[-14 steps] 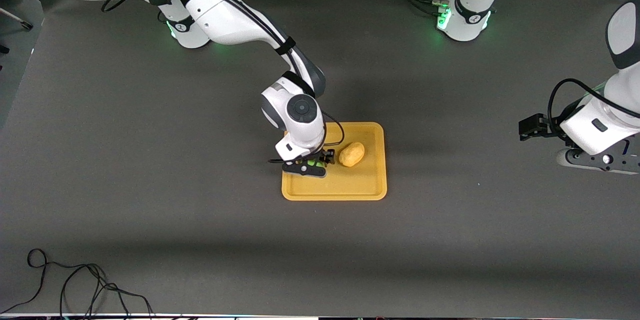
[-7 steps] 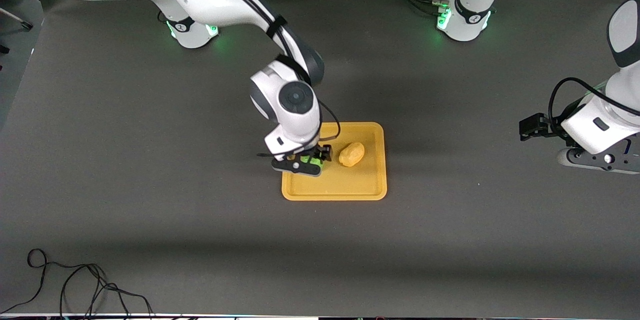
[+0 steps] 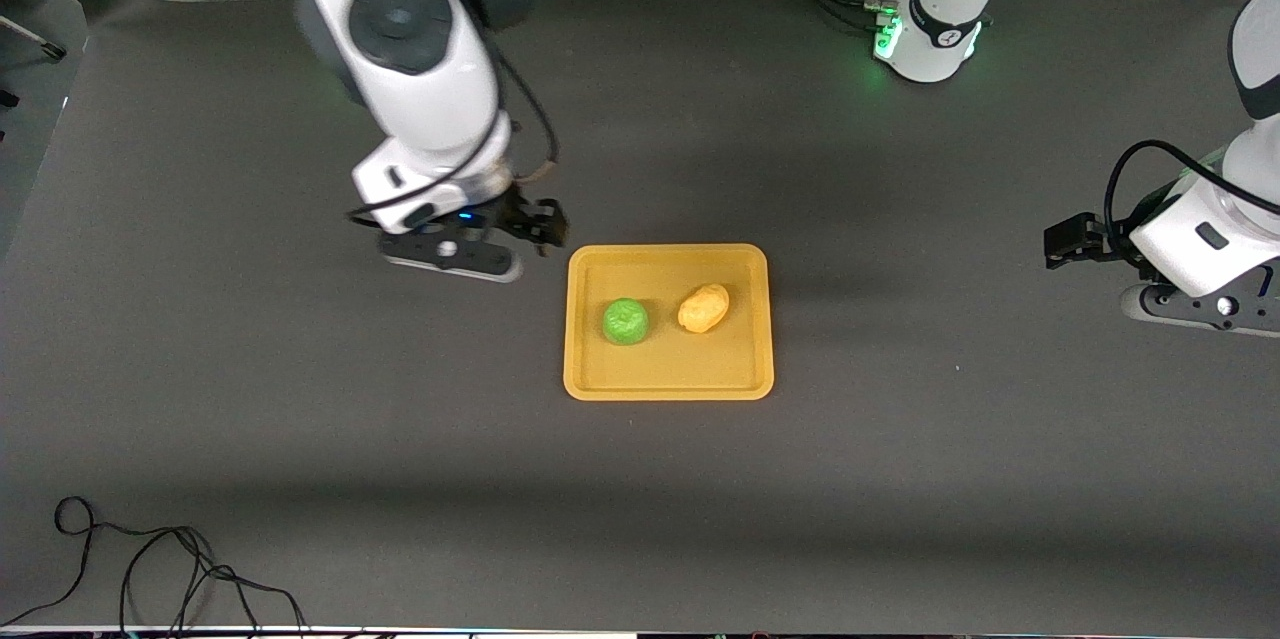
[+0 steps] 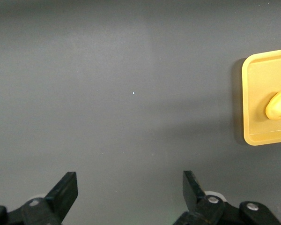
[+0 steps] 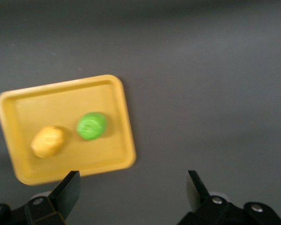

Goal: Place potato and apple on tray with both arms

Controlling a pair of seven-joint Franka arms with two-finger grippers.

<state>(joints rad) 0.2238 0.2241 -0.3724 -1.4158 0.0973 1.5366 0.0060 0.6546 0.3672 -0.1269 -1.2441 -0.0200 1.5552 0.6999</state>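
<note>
Now we read both task items as delivered: the flat rectangular yellow-orange plastic tray (image 3: 668, 387) w/ its low rim sits mid-table, and inside it the small round bright green apple (image 3: 625, 321) lies toward the right arm's end, the lumpy yellow-orange potato (image 3: 704, 308) just beside it toward the left arm's end, apart, not touching. Nothing else is in the tray. Our right hand (image 3: 530, 225) hangs up over bare table just off the tray's corner on the bases' side, fingers spread wide and holding nothing; we judge that suits a hand done w/ its drop. Our left hand (image 3: 1068, 245) waits near the table's edge at the left arm's end, also spread wide and empty. We'd call the task essentially complete.
</note>
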